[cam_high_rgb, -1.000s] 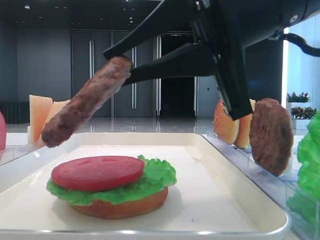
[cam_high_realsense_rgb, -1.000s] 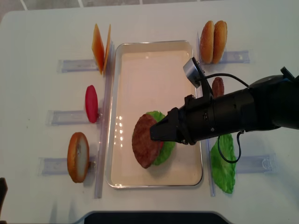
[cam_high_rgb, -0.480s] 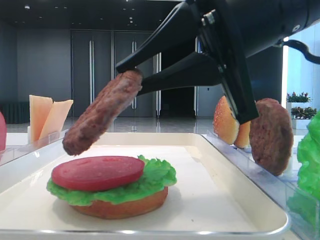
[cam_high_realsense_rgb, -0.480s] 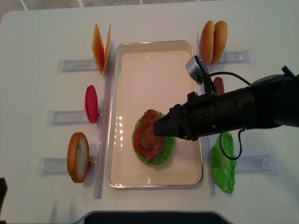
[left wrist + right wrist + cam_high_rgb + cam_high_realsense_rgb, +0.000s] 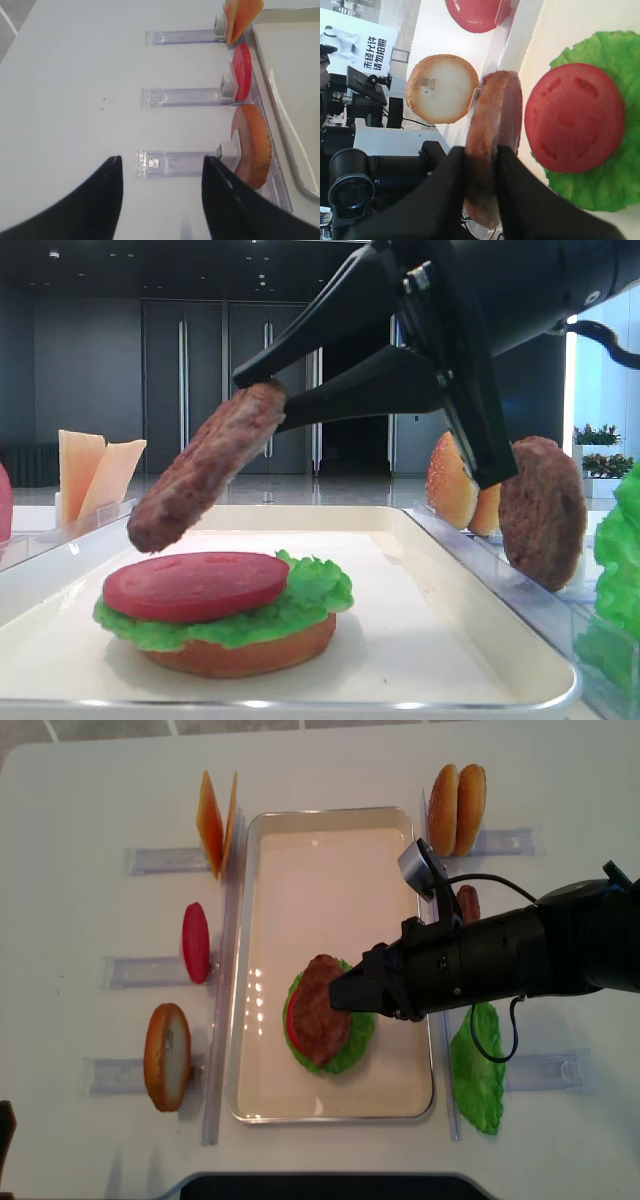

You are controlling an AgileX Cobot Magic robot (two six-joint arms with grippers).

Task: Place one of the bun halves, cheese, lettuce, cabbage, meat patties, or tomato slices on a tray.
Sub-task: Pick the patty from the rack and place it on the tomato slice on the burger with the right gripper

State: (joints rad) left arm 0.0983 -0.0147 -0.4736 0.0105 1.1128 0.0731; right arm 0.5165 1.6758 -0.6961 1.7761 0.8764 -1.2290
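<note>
The tray (image 5: 330,840) is lying under the right gripper (image 5: 268,400), with the stack sitting on it directly below the fingertips: bun base (image 5: 240,652), lettuce (image 5: 310,592), tomato slice (image 5: 195,585). The gripper's jaws are pinching shut on the meat patty (image 5: 205,468) by its upper edge, so the disc is hanging tilted, its long axis sloping down and away from the fingers, low end just above the tomato, apart from it. To my eye it needs levelling before release. The left gripper (image 5: 160,192), well off to the side over bare table, is standing open and empty.
</note>
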